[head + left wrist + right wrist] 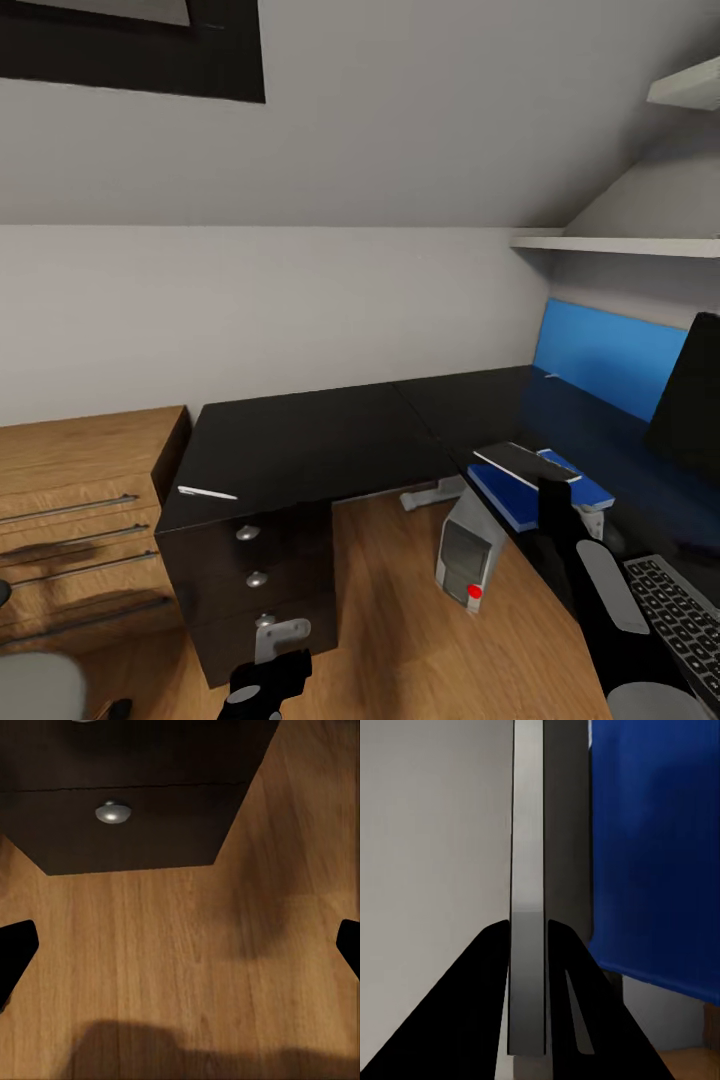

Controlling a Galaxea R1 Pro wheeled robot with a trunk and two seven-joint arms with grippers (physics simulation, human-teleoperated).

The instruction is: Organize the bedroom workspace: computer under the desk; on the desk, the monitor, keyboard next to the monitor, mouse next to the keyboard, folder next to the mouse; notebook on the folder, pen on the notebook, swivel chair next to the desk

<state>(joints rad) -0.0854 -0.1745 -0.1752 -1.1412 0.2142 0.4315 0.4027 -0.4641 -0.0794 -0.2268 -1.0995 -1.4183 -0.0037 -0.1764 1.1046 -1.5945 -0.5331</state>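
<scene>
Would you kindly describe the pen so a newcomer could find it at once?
Start at the black desk and go to its end beside the wooden cabinet. Near the front edge, above the drawers, lies the pen: a thin white stick alone on the dark top.

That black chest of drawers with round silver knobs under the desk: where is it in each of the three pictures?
Head view: the black drawer unit stands lower left, under the desk's end.
Left wrist view: its drawer fronts sit just ahead of the open left gripper, across wooden floor.
Right wrist view: this camera faces a thin grey notebook clamped in the right gripper.
Shared landmark: the wooden floor.
</scene>
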